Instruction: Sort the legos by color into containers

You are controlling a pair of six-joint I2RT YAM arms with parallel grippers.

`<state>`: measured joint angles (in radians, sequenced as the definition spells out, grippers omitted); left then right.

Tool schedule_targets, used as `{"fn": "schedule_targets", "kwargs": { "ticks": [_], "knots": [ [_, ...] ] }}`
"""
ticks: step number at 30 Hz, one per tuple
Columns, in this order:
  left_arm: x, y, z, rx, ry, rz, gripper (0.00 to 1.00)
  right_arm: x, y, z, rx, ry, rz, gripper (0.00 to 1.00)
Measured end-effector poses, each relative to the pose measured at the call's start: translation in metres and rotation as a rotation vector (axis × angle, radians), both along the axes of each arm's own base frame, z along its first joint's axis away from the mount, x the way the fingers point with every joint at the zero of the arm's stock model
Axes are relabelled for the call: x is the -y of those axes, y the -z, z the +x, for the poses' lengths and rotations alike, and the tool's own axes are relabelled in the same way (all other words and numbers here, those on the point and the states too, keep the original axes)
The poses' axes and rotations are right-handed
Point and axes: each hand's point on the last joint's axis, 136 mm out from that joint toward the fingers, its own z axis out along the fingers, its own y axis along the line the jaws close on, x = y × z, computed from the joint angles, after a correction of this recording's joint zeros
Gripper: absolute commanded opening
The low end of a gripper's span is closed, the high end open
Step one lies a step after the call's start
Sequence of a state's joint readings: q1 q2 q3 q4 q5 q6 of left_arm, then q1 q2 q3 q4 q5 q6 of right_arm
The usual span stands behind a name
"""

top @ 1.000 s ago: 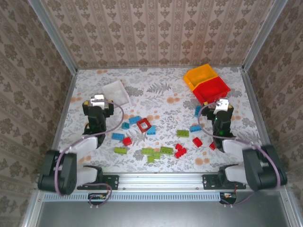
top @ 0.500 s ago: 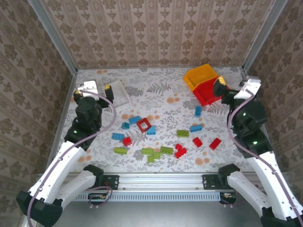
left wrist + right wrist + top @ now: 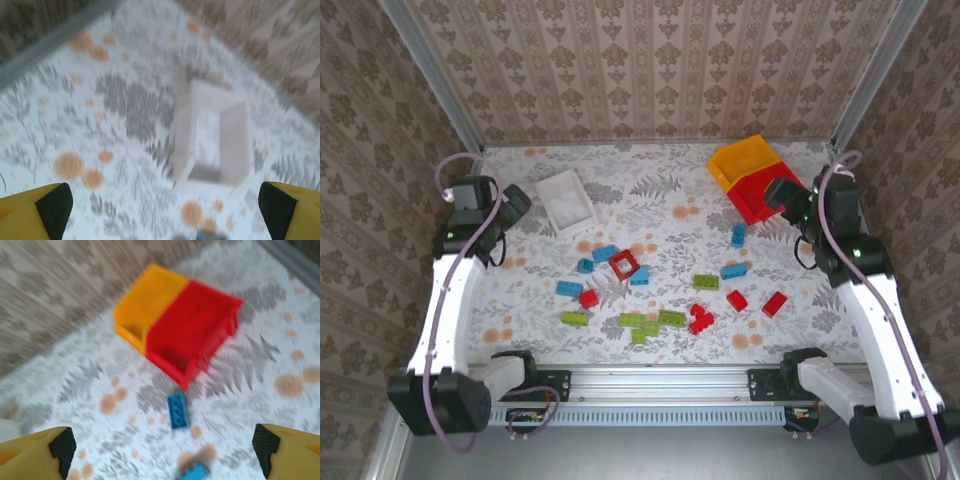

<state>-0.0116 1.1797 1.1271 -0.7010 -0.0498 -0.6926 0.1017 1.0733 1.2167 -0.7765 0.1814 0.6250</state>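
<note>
1. Here, from my remote station, the table (image 3: 650,205) is covered in a pale cloth printed with grey ferns and orange dots. Brown damask-papered walls (image 3: 650,70) enclose it on three sides, and a slotted metal rail (image 3: 650,380) runs along the near edge.
2. The left gripper (image 3: 513,203) (image 3: 165,205) hangs over the far-left of the table, its jaws spread wide with nothing between them. The white bin (image 3: 566,200) (image 3: 212,137) lies just ahead of it.
3. The right gripper (image 3: 782,195) (image 3: 162,445) is raised at the far right, also gaping and empty, beside the red bin (image 3: 760,185) (image 3: 195,330). That bin sits flush against the yellow-orange bin (image 3: 742,158) (image 3: 145,305).
4. The legos (image 3: 671,318) lie scattered across the middle of the table, outside all three bins. Among them is a red square frame (image 3: 614,263), and a blue brick (image 3: 738,235) (image 3: 178,411) rests near the red bin.
5. The bins are smooth plastic, rectangular and open-topped, and the bricks are small and glossy. Black pads (image 3: 52,205) (image 3: 62,445) cap the yellow fingers. Both wrist views are blurred.
</note>
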Motion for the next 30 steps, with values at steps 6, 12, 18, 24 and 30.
{"fn": "schedule_targets", "kwargs": {
  "ticks": [6, 12, 18, 24, 30],
  "knots": [
    [0.020, 0.037, 0.020, -0.180, 0.075, -0.087, 0.81, -0.002, 0.063, 0.013, -0.303, 0.013, 0.030, 0.77],
    [0.032, 0.069, 0.038, -0.269, 0.112, -0.143, 0.79, 0.012, 0.100, 0.032, -0.396, 0.084, 0.110, 0.74],
    [0.055, 0.057, 0.060, -0.170, 0.188, -0.201, 0.79, 0.035, 0.134, 0.069, -0.394, 0.170, 0.189, 0.70],
    [0.122, 0.036, 0.070, -0.060, 0.385, -0.255, 0.80, 0.047, 0.163, 0.104, -0.382, 0.213, 0.248, 0.69],
    [0.188, 0.027, 0.053, -0.035, 0.562, -0.279, 0.79, 0.059, 0.178, 0.135, -0.384, 0.244, 0.265, 0.64]
  ]
}}
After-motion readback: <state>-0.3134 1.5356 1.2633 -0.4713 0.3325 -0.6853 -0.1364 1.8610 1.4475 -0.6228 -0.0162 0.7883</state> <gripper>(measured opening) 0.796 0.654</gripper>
